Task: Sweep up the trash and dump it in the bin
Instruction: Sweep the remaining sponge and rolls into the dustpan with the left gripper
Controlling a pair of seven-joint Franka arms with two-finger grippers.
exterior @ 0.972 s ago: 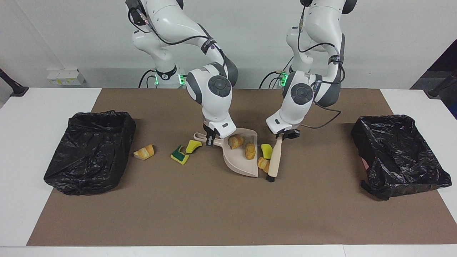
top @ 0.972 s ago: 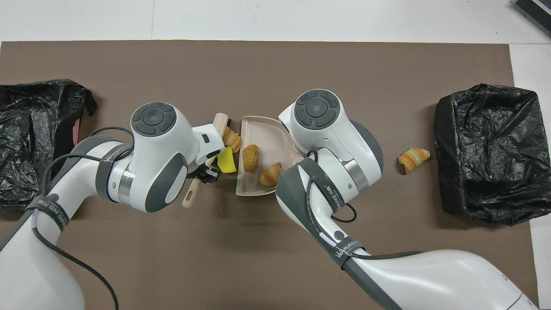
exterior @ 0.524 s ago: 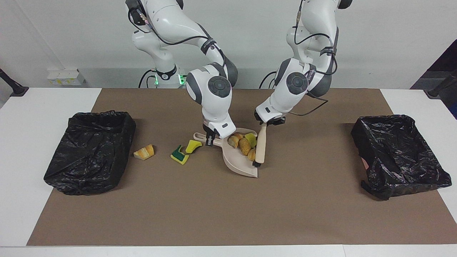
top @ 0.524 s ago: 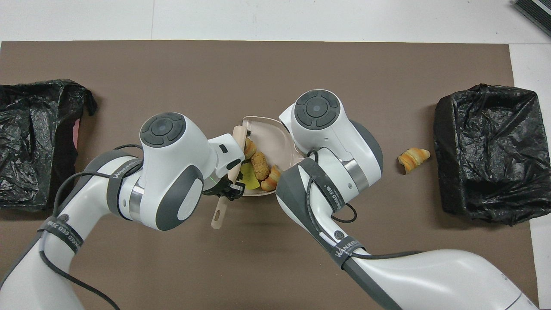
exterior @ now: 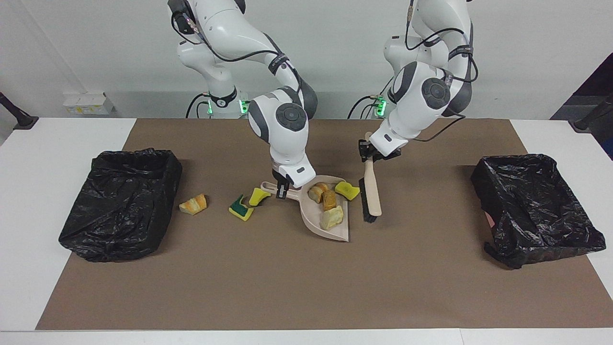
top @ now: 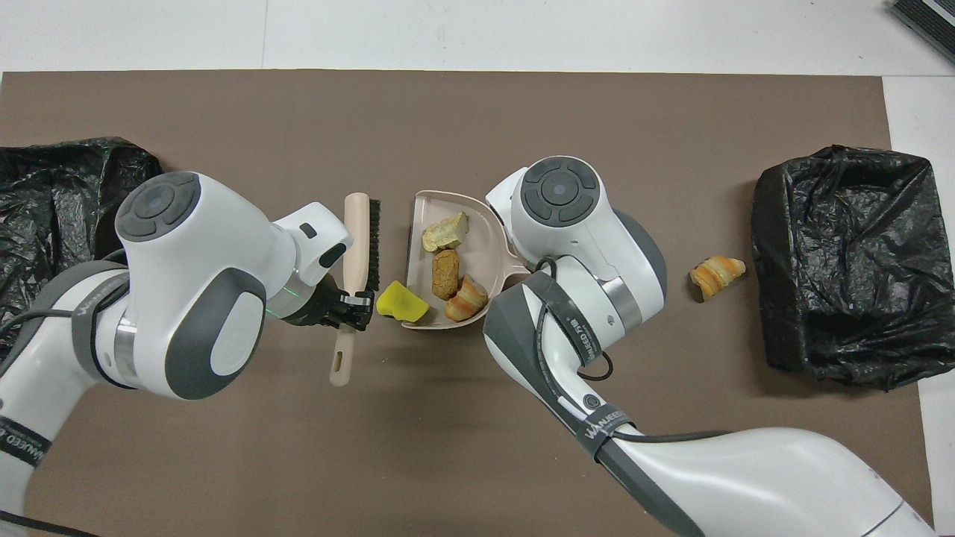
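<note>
The right gripper (exterior: 282, 186) is clamped on the dustpan (exterior: 330, 229) handle, and the left gripper (exterior: 368, 154) is clamped on the brush (exterior: 371, 191) handle just beside the pan's open edge. Three bread chunks (exterior: 328, 200) lie in the pan and a yellow sponge piece (exterior: 347, 190) rests at its rim. Two sponge pieces (exterior: 249, 202) and one bread chunk (exterior: 193, 204) lie on the mat (exterior: 306, 287) toward the right arm's bin (exterior: 119, 206).
</note>
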